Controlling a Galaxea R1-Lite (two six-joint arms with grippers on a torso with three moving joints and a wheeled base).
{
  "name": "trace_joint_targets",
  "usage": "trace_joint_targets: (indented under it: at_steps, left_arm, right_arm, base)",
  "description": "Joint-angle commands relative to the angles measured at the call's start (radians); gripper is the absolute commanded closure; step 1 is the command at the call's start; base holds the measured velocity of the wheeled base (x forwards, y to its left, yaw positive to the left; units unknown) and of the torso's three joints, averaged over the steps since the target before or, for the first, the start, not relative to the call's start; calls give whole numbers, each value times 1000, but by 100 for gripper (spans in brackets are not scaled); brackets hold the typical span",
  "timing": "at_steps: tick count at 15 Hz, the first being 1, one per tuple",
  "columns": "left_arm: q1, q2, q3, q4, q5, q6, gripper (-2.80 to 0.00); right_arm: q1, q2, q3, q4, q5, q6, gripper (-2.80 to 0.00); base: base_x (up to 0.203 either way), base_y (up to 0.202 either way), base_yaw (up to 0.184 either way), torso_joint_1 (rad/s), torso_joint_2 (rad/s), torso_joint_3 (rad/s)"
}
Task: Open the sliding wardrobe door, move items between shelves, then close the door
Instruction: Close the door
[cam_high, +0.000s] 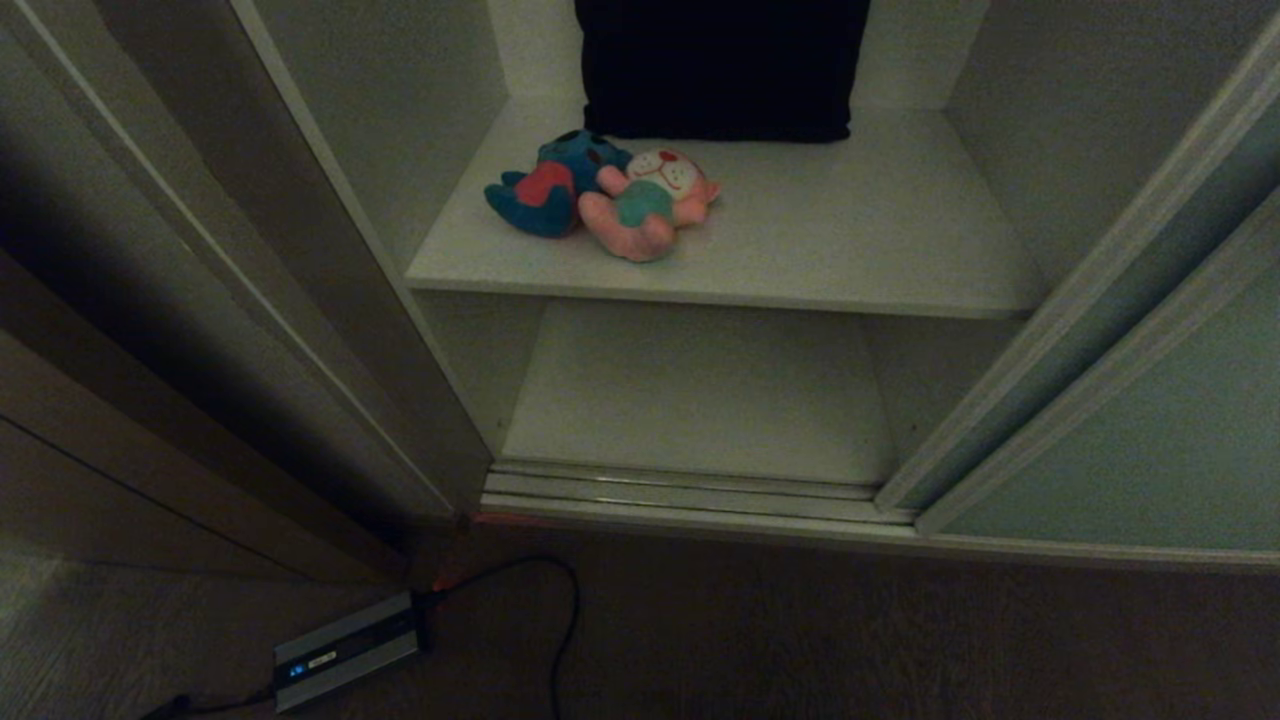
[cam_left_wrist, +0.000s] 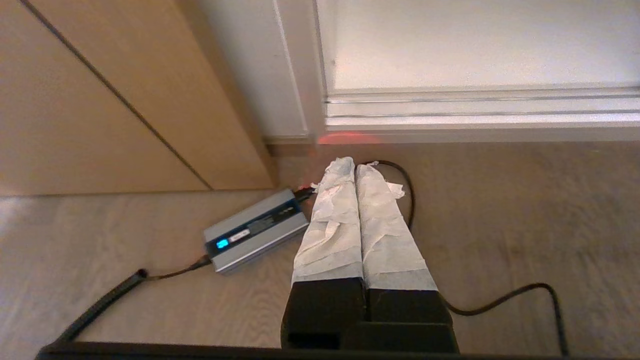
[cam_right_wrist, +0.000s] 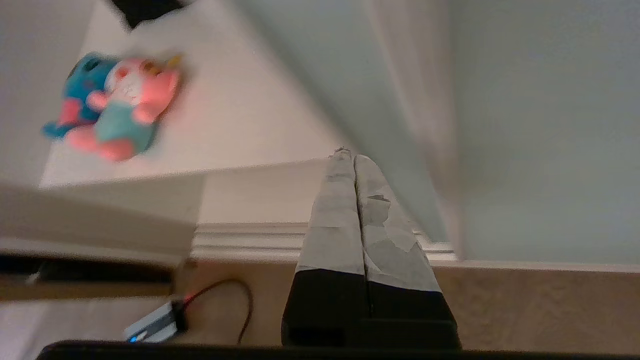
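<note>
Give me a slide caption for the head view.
Wardrobe open: blue plush toy and pink plush toy together on upper shelf, before dark cushion.

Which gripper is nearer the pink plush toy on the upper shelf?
Right. The right gripper is in front of the open wardrobe with the pink plush toy in the teal shirt in sight. The left gripper hangs low over the floor beside a grey metal power box.
</note>
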Motion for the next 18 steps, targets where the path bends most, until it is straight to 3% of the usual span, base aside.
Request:
trace_joint_targets:
  at_steps: [1,4,7,10,18]
  left_arm:
    - [2,2,-1,1,0,1,0]
    - [2,2,-1,1,0,1,0]
    - [2,2,0,0,0,1,0]
    - [2,2,-1,1,0,1,0]
    - [2,2,-1,1,0,1,0]
  right_arm:
    - [70,-25,11,2,-2,3,0]
    - [210,-88,49,5,-37,3,0]
    - [246,-218,111,9,-62,18,0]
    - [221,-216,107,3,-79,84,0]
    - [109,-111,85,-97,-87,98,0]
  base:
    - [0,0,0,0,0,0]
    - [0,0,0,0,0,0]
    - [0,0,0,0,0,0]
    - [0,0,0,0,0,0]
    - [0,0,0,0,0,0]
